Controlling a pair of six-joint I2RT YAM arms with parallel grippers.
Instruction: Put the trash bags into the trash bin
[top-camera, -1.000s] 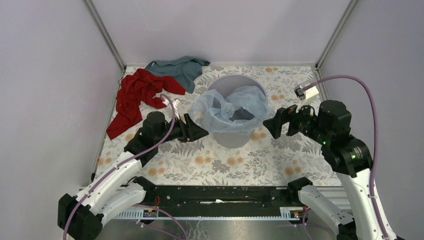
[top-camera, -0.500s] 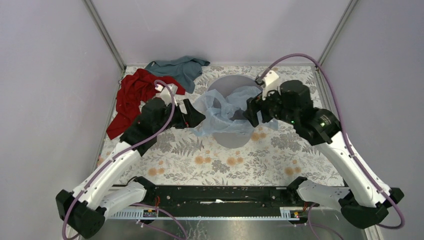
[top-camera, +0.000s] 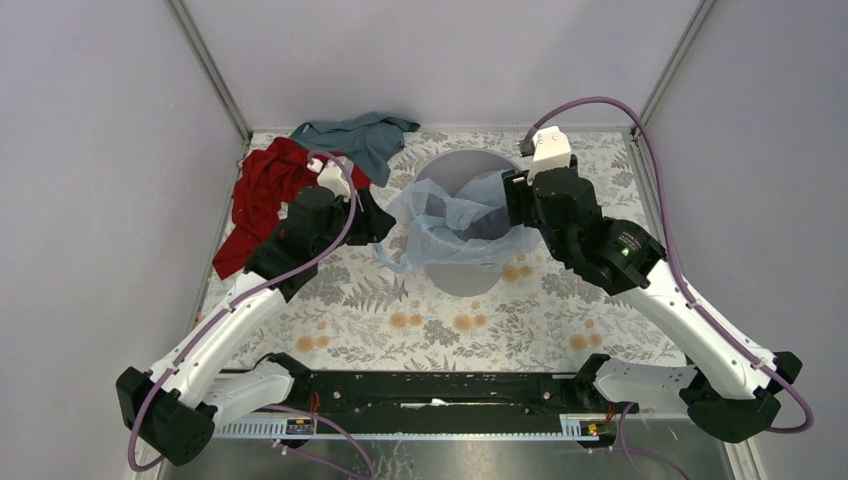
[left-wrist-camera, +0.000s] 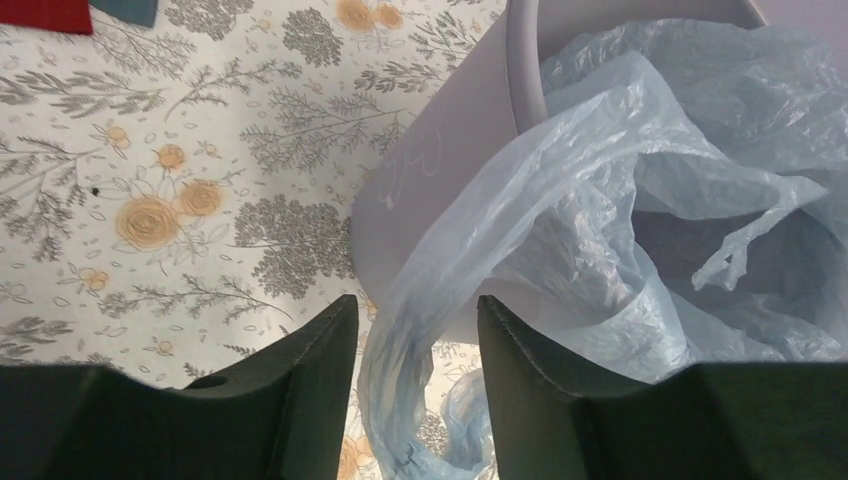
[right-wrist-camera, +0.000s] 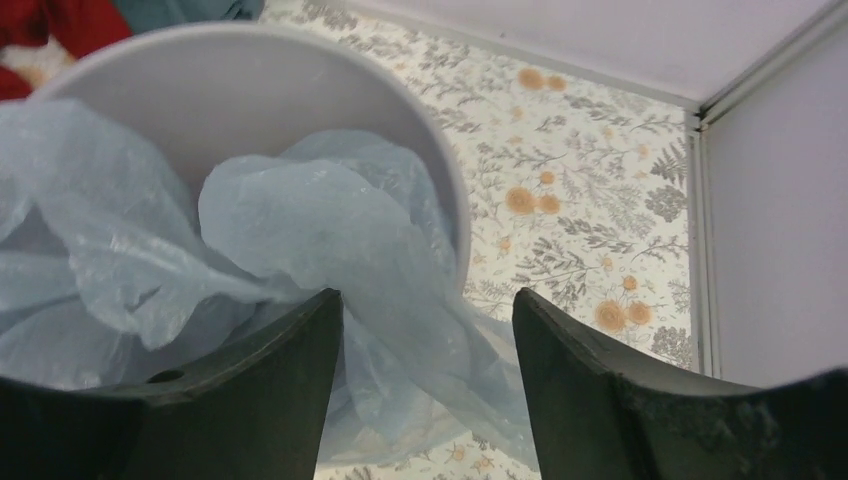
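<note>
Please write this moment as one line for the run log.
bag: draped over bin rim, partly inside | left tool: open around bag edge | right tool: open around bag

Both arms have white links with black joints and black bases. A purple cable loops along each, ending at a white camera block. The gripper fingers are matte black wedges.

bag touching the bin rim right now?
Touching. Left wrist view shows the trash bag draped over the trash bin rim and down its outer wall; the right wrist view shows plastic spilling over the rim too.
</note>
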